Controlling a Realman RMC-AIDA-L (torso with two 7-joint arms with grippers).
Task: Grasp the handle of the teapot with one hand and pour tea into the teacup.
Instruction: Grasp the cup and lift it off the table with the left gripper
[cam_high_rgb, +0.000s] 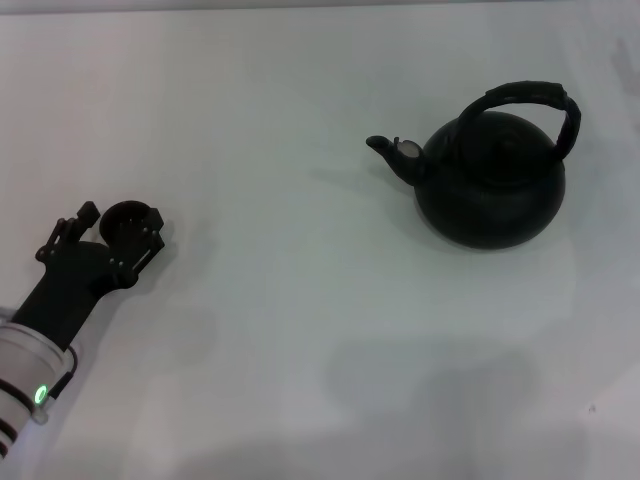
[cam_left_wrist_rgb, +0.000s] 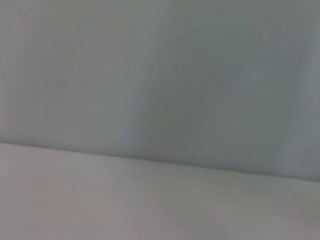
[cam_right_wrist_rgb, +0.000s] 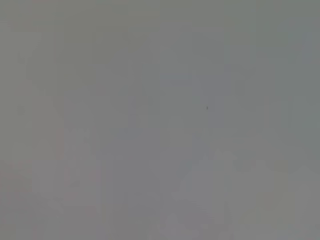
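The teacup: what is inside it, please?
From the head view, the teacup sits at the left gripper, whose fingers flank it. Its inside looks only dark; whether it holds tea cannot be told. The gripper covers its near rim.

The head view looks down from above on the white table, far enough to take in the teapot at 2 o'clock and the left gripper at 9 o'clock. The left wrist view faces only pale surface with one edge line across it. The right wrist view shows plain grey. No object is shared between views.
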